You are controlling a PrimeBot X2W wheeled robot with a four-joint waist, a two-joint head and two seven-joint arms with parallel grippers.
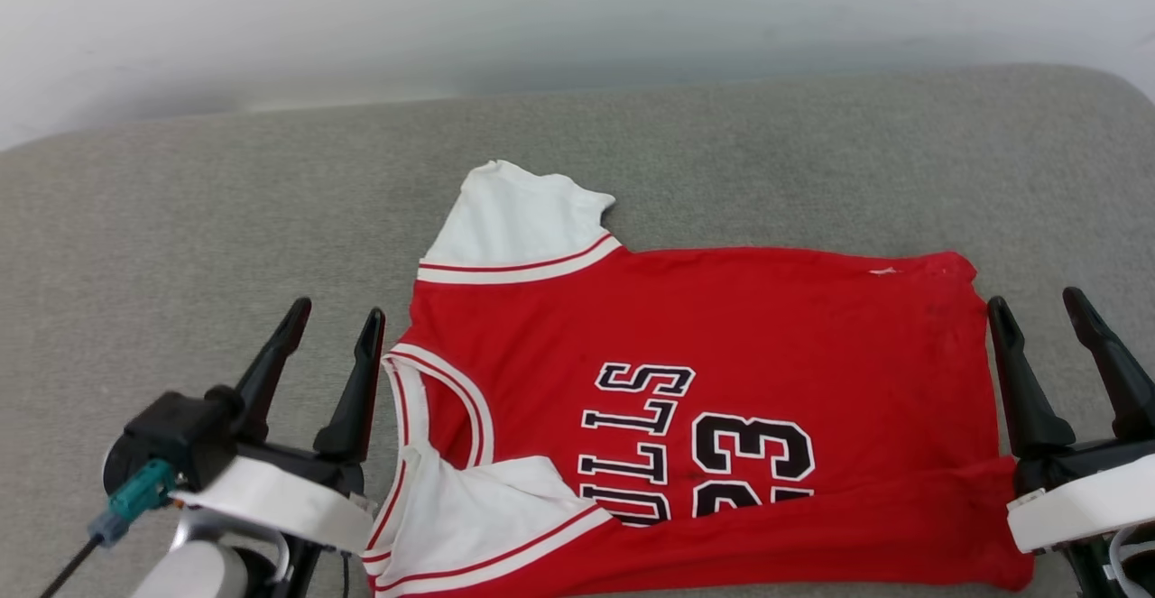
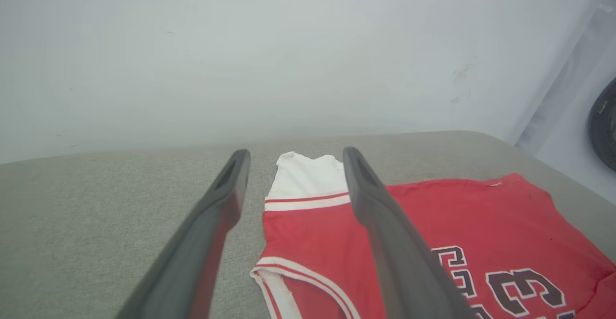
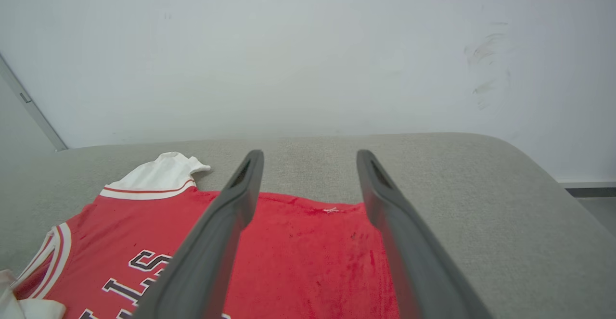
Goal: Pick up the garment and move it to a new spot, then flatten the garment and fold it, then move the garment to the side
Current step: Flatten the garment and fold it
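Observation:
The garment (image 1: 722, 354) is a red jersey with white sleeves, striped trim and dark white-outlined letters and digits. It lies spread sideways on the grey cushioned surface (image 1: 226, 219), collar toward the left, hem toward the right, near edge folded over. My left gripper (image 1: 337, 310) stands open just left of the collar, holding nothing. At the hem's right edge my right gripper (image 1: 1038, 300) is open too, with nothing between its fingers. The left wrist view shows the garment (image 2: 457, 223) behind the open left gripper (image 2: 293, 154). In the right wrist view the garment (image 3: 298, 247) lies under the open right gripper (image 3: 308, 154).
A pale wall (image 1: 577, 12) rises behind the grey surface. The surface's far right corner (image 1: 1110, 93) is rounded. Bare grey surface stretches left of and beyond the garment. A dark round object (image 2: 604, 126) shows at the left wrist view's right edge.

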